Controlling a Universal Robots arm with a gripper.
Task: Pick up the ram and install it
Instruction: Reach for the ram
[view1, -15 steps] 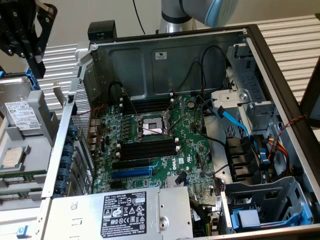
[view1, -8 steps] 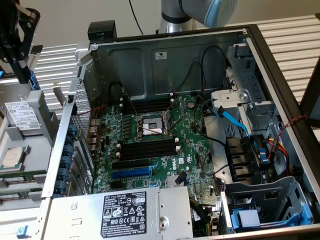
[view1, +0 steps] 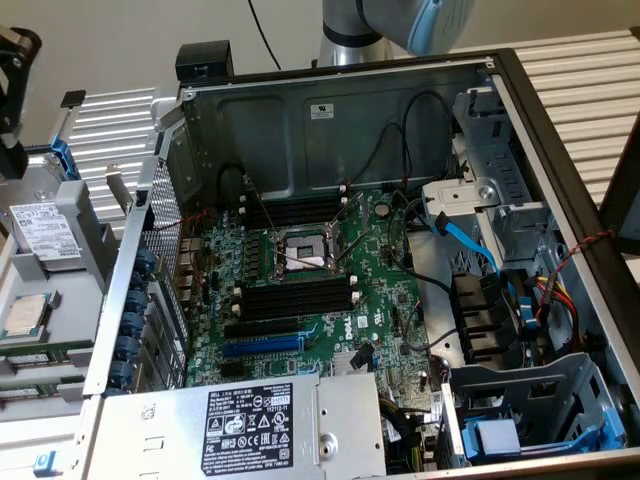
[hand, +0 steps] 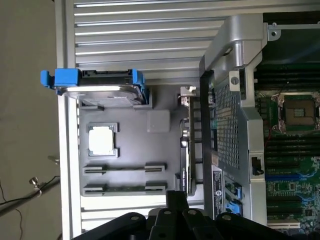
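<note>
Ram (hand: 125, 189) standing on edge in the grey tray (hand: 165, 150) at the exterior view's left of the open computer case (view1: 330, 120), seeming light, stiff, fragile, best gripped by its long edges; gripper (hand: 170, 220) hovering nearby, opening impossible to tell.

A ribbed aluminium tabletop (view1: 580, 70) lies under even light, with a plain beige surface (view1: 120, 40) beyond it.

White print on the motherboard (view1: 330, 300) looks like DELL; black label (view1: 262, 428) on the power supply (view1: 345, 445) shows certification marks, fine print unreadable; white sticker (view1: 322, 111) on the case wall (view1: 270, 135) and the label (view1: 45, 232) on the hard drive (view1: 60, 262) illegible.
</note>
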